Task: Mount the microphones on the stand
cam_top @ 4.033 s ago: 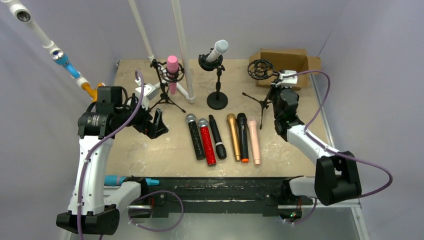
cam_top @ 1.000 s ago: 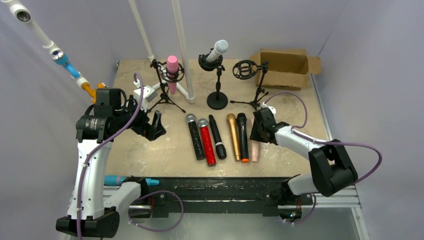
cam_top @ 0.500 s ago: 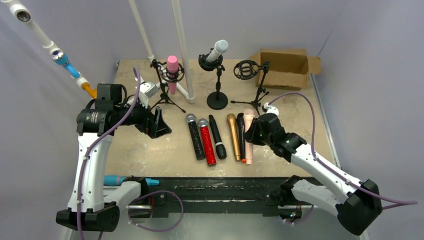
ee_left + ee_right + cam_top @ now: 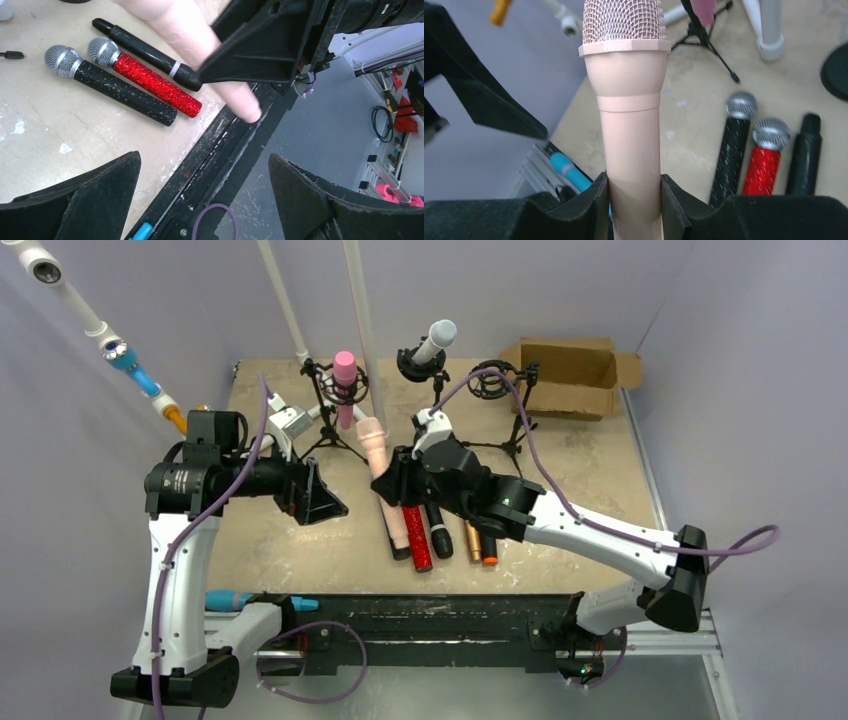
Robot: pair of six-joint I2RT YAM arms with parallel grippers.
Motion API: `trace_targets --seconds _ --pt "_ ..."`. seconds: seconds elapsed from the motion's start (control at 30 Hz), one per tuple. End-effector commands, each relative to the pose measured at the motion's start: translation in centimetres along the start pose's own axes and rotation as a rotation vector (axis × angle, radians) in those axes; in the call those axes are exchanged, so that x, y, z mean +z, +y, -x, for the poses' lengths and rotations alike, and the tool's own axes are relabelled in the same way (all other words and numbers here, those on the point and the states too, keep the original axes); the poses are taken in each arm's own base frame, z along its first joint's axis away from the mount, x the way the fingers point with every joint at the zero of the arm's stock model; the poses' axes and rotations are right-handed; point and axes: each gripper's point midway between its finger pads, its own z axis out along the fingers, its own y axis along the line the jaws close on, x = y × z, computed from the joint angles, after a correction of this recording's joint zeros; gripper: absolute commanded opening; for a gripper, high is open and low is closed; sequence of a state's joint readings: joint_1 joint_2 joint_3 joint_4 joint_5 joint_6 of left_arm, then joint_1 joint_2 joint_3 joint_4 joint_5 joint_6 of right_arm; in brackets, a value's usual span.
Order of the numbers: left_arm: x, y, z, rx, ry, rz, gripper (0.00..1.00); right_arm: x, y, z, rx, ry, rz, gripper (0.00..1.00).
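Note:
My right gripper point(image 4: 395, 483) is shut on the peach microphone point(image 4: 383, 475) and holds it above the table, head pointing away; the right wrist view shows the jaws clamped on its body point(image 4: 629, 110). My left gripper point(image 4: 318, 495) is open and empty just left of it, and in its view the peach microphone point(image 4: 200, 45) crosses overhead. On the table lie the black glitter point(image 4: 115, 87), red glitter point(image 4: 416, 535), black point(image 4: 436, 530), gold point(image 4: 472, 540) and black orange-ended point(image 4: 488, 545) microphones. The pink microphone point(image 4: 345, 375) and white microphone point(image 4: 437, 340) sit in stands. The shock-mount stand point(image 4: 490, 380) is empty.
White PVC pipes point(image 4: 360, 330) rise behind the pink microphone's tripod. A cardboard box point(image 4: 570, 370) sits at the back right. A blue microphone point(image 4: 235, 600) lies by the black front rail point(image 4: 440, 615). A pipe with blue and orange fittings point(image 4: 130, 365) slants at the far left.
My right arm picked the peach microphone out of the row, lifted it and swung left, close to my left gripper. The left gripper turned slightly toward it.

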State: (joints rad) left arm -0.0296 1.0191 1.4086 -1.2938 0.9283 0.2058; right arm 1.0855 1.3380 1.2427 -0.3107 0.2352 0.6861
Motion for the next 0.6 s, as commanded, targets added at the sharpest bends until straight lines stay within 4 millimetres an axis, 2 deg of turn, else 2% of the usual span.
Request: trace_targets --seconds 0.0,0.13,0.27,0.5,0.57 --pt "-0.9 -2.6 1.0 0.017 -0.05 -0.063 1.0 0.2 5.6 7.7 -0.003 -0.264 0.09 0.0" --pt "-1.2 -3.0 1.3 0.017 -0.058 -0.067 1.0 0.5 9.2 10.0 0.018 -0.373 0.135 0.0" --pt "-1.0 -2.7 1.3 0.01 -0.055 -0.062 1.0 -0.3 12.1 11.6 0.092 -0.497 0.176 0.0" --pt "-0.4 -1.8 1.3 0.009 -0.058 -0.06 1.0 -1.8 15.6 12.2 0.176 -0.604 0.238 0.0" --pt "-0.3 -1.6 1.2 0.016 -0.058 -0.06 0.95 -2.0 15.9 12.2 0.173 -0.612 0.238 0.0"
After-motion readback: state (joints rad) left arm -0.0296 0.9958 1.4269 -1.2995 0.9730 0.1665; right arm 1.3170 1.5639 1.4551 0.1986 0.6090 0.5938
